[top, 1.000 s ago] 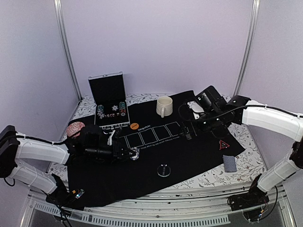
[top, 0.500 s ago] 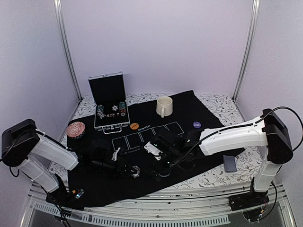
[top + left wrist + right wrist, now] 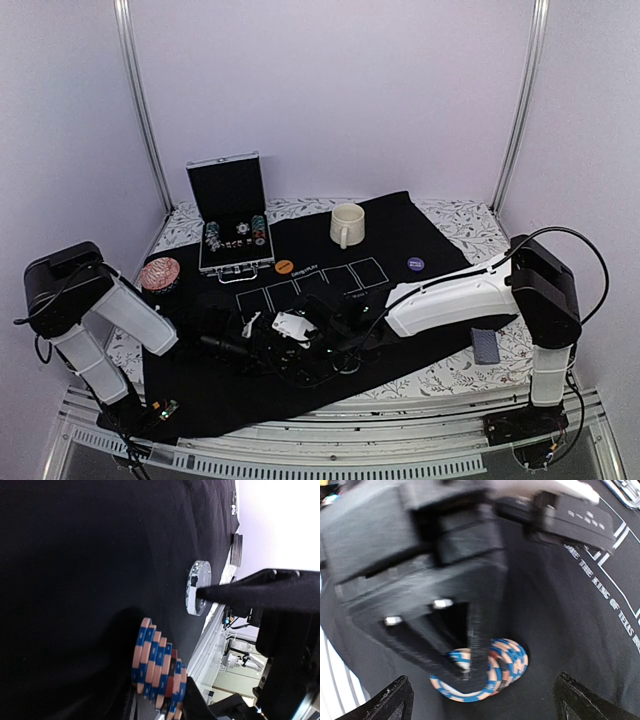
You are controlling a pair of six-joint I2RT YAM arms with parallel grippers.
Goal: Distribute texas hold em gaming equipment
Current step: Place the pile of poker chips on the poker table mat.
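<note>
My left gripper (image 3: 268, 346) is low over the front middle of the black mat (image 3: 440, 235), shut on a stack of blue-and-peach poker chips (image 3: 159, 666) that rests on the cloth. The stack also shows in the right wrist view (image 3: 506, 666), with a left finger across it. My right gripper (image 3: 485, 702) is open just above and beside the stack, close to the left gripper (image 3: 445, 605). A clear-rimmed dark disc (image 3: 197, 587) lies just beyond. An orange disc (image 3: 284, 266) and a purple disc (image 3: 415, 264) lie on the mat. Grey-blue cards (image 3: 486, 345) lie at the right.
An open metal case (image 3: 230, 200) with more chips stands at the back left. A cream mug (image 3: 347, 224) stands at the back centre. A pink round object (image 3: 160, 272) sits at the mat's left edge. The table's front rail (image 3: 330, 440) is close in front of the grippers.
My right arm has swung from the back right down to the front middle, next to the left gripper. The left arm has come down with the chips.
</note>
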